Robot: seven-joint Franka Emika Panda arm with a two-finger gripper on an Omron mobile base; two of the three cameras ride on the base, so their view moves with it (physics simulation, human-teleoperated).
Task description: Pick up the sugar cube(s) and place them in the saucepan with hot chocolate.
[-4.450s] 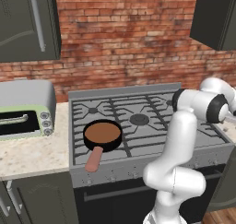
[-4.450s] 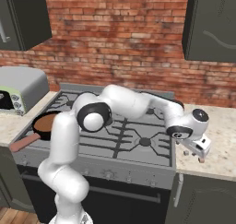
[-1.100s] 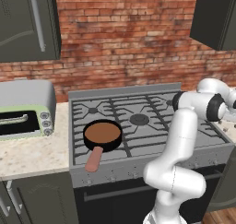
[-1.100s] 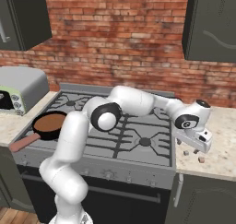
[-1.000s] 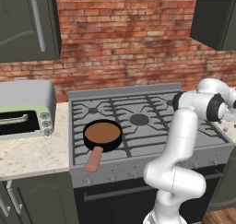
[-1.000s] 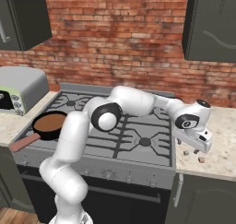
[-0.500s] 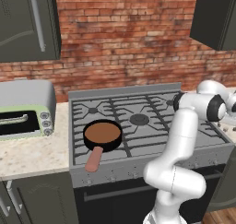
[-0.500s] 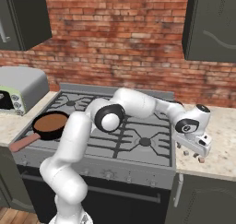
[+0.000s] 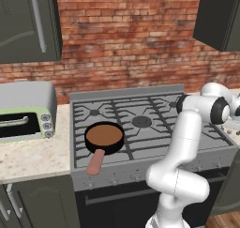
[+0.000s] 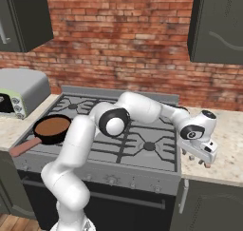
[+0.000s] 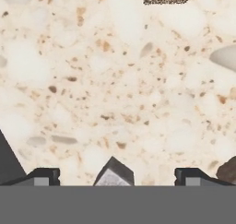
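Over the last few seconds the hand [image 10: 203, 161] has sunk close to the speckled bench [image 10: 228, 139] right of the stove [image 9: 140, 128], its fingers spread wide and holding nothing. A small grey cube-like thing [image 11: 114, 172], probably a sugar cube, sits between the fingertips. The saucepan with hot chocolate [image 9: 104, 136] waits on the stove's front left burner, well apart.

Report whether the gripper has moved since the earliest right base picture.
Yes. The gripper has shifted only slightly, mostly downward, and now sits low over the countertop.
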